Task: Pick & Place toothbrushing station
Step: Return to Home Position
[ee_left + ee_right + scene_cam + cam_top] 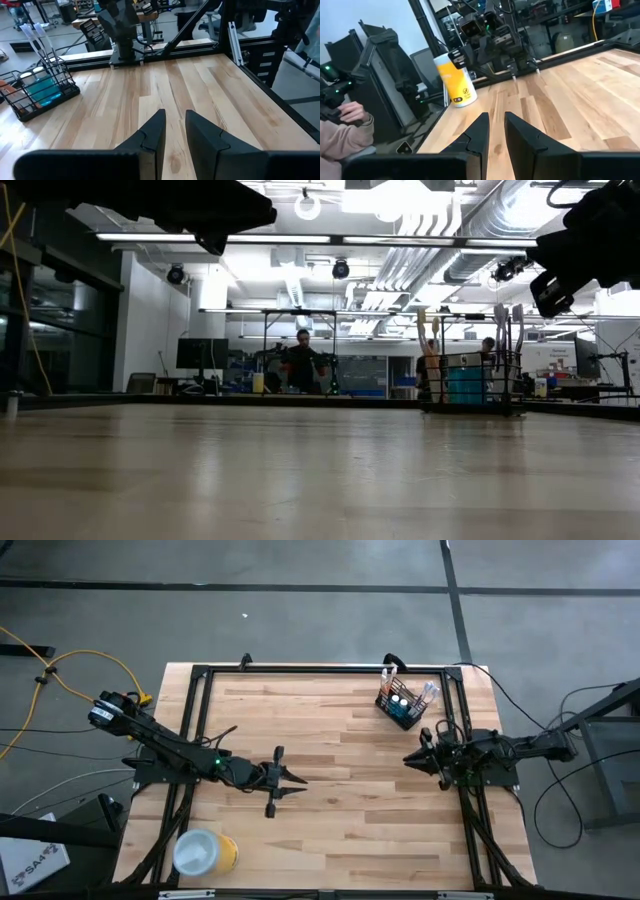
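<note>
Far left of the holder, at the opposite corner: yellow cylinder (pixel 205 852) with a white top, lying well apart from the station and no part of it.
Left gripper (pixel 300 780): well left of the holder, high over the wood, fingers a little apart with nothing between them.
Black mesh holder (pixel 402 708): stands upright near the table's (pixel 340 830) far right corner, close to the black frame rail (pixel 320 668).
Toothbrushes (pixel 428 692): upright inside the holder, heads sticking well above its rim.
Blue tubes (pixel 400 700): inside the holder, beside the brushes.
Right gripper (pixel 408 758): near the holder, on its near side, fingers slightly parted and empty.
Stage: the set looks loaded, so parking both arms seems all that remains.
Risk: the right arm is the close one. A swing toward the holder could catch the tall brush heads and tip the light mesh box or flick a brush out.
In the way: only bare wood lies between the left gripper and the holder. The frame rail hems the holder in behind.
Beyond the table: a person's hand (pixel 352 112) and sleeve past the cylinder, clear of both arms.
</note>
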Robot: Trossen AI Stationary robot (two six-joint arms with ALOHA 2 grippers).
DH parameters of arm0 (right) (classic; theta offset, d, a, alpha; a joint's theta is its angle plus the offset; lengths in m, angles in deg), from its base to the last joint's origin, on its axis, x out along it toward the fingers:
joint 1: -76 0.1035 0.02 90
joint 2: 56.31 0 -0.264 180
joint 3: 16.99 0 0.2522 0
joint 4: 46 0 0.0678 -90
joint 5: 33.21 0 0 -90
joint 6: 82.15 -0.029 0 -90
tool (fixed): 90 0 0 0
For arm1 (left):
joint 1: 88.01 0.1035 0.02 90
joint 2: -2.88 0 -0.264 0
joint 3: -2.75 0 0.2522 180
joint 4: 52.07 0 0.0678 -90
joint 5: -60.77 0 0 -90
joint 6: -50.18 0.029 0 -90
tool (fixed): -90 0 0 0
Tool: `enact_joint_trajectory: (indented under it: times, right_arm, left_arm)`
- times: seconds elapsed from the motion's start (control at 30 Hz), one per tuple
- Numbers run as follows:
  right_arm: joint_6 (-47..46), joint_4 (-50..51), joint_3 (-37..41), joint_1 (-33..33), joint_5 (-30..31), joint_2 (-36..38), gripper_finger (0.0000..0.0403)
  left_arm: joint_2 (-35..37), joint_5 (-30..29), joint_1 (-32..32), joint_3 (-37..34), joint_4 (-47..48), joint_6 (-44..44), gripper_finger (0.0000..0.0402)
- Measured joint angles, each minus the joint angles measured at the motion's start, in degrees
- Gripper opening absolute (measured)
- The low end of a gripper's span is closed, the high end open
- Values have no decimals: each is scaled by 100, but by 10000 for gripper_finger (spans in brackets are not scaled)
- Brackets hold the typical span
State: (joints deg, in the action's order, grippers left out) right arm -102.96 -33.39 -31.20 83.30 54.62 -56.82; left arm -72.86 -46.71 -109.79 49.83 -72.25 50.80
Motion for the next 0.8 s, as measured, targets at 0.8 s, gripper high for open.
enact_joint_trajectory:
  times: [0.8]
  right_arm:
    - [-25,28,9,6,187,-2,52]
  left_arm:
    - [0,-17,6,0,3,-256,69]
